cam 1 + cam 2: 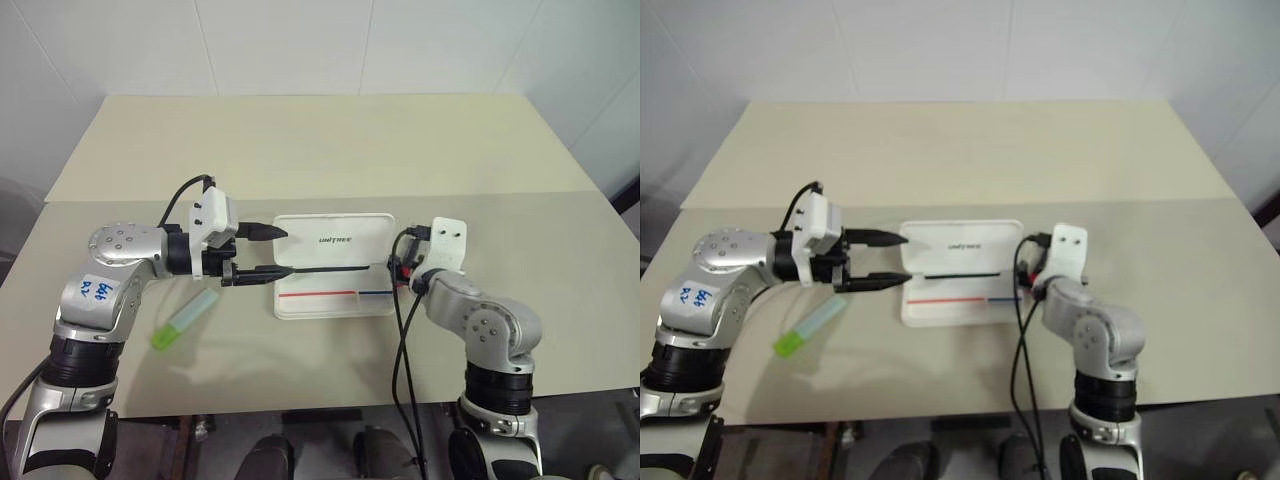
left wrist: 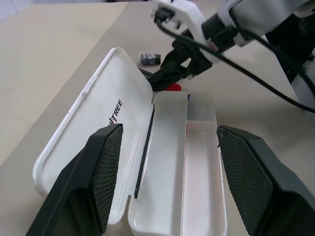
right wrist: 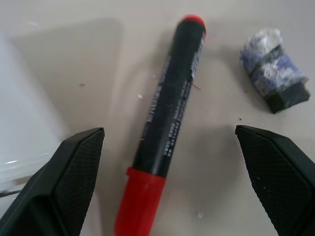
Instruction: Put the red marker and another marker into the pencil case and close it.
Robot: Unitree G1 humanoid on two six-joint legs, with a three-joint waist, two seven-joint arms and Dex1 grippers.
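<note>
The white pencil case [image 1: 335, 298] lies open in the middle of the table, its lid [image 2: 98, 132] folded back flat and its tray bare. My left gripper [image 1: 257, 252] is open at the case's left end, its fingers [image 2: 106, 167] standing either side of the case with nothing between them. The red marker [image 3: 170, 108], a black barrel with a red cap, lies on the table just past the case's right end. My right gripper [image 3: 168, 132] is open right over it, one finger on each side, apart from the barrel. The lime-green marker [image 1: 186, 319] lies on the table to the left of the case.
A small blue-and-white block [image 3: 273, 73] lies on the table close beside the red marker. A black cable [image 1: 400, 340] hangs from my right wrist toward the table's front edge. The beige table [image 1: 320, 150] stretches far back to a white wall.
</note>
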